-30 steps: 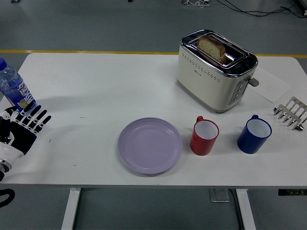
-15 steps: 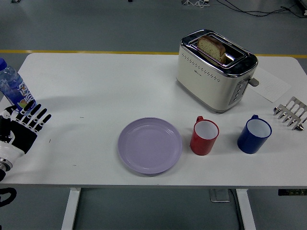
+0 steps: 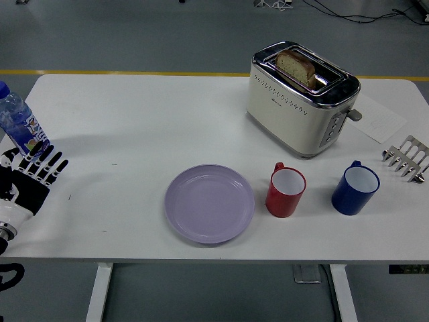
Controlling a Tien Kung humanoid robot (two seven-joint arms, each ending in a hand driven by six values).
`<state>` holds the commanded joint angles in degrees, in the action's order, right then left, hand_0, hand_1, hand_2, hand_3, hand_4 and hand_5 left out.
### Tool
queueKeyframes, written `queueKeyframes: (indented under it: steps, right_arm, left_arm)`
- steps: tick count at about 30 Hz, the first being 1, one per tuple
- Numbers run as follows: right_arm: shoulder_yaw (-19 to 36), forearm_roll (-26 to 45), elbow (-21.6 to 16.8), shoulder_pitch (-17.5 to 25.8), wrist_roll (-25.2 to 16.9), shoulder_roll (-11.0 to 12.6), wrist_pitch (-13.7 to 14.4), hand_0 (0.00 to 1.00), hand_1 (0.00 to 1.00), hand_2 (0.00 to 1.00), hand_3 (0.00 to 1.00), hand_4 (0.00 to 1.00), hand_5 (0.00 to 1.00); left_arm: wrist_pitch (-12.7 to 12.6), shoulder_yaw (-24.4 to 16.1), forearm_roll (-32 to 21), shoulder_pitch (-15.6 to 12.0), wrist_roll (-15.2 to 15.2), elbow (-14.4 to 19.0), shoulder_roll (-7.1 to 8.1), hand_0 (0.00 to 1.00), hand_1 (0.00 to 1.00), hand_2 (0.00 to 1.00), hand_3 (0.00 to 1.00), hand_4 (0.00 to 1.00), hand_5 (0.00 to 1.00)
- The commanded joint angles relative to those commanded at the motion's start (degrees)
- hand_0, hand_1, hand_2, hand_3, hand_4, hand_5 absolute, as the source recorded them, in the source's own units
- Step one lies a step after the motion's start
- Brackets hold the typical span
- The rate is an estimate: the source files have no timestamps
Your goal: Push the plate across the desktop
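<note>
Here, from the head view, my left hand (image 3: 30, 180) lies at the table's (image 3: 134, 114) left edge, fingers spread and holding nothing, just below a water bottle (image 3: 18, 123). My right hand is out of sight. The plate (image 3: 210, 203) sits near the front edge at the middle, well apart from my hand, with a red mug (image 3: 286, 190) just beside it on the right. I judge the push not yet begun. To do it well I should bring flat fingers low against the rim and press level, steering away from the mug. The top is white, smooth and bare along the left. A toaster (image 3: 300, 99) with bread stands further back, a blue mug (image 3: 354, 188) and a rack (image 3: 406, 157) at right; beyond is grey floor with a yellow line.
</note>
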<state>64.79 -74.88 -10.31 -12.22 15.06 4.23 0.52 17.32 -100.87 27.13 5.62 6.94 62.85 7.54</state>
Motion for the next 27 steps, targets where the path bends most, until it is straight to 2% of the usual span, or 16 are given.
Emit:
queueKeyframes:
  steps: [15, 20, 27]
  right_arm:
    - [1.17, -1.80, 0.00, 0.78, 0.30, -0.20, -0.14, 0.640, 0.614, 0.631, 0.578, 0.361, 0.150]
    - [1.37, -2.06, 0.00, 0.89, 0.37, -0.24, -0.16, 0.640, 0.614, 0.631, 0.577, 0.361, 0.150]
    - [1.19, -1.89, 0.00, 0.95, 0.35, -0.17, -0.18, 0.640, 0.614, 0.631, 0.577, 0.361, 0.150]
  left_arm:
    - [-0.48, 0.41, -0.13, -0.59, -0.75, -0.03, -0.12, 0.647, 0.681, 0.675, 0.659, 0.530, 0.998]
    - [-1.40, 0.71, 0.09, -0.67, -4.17, 0.53, -0.17, 0.647, 0.679, 0.673, 0.652, 0.529, 0.998]
    - [-2.01, 0.90, -0.13, -0.63, -6.25, 0.85, -0.20, 0.649, 0.678, 0.676, 0.652, 0.530, 0.998]
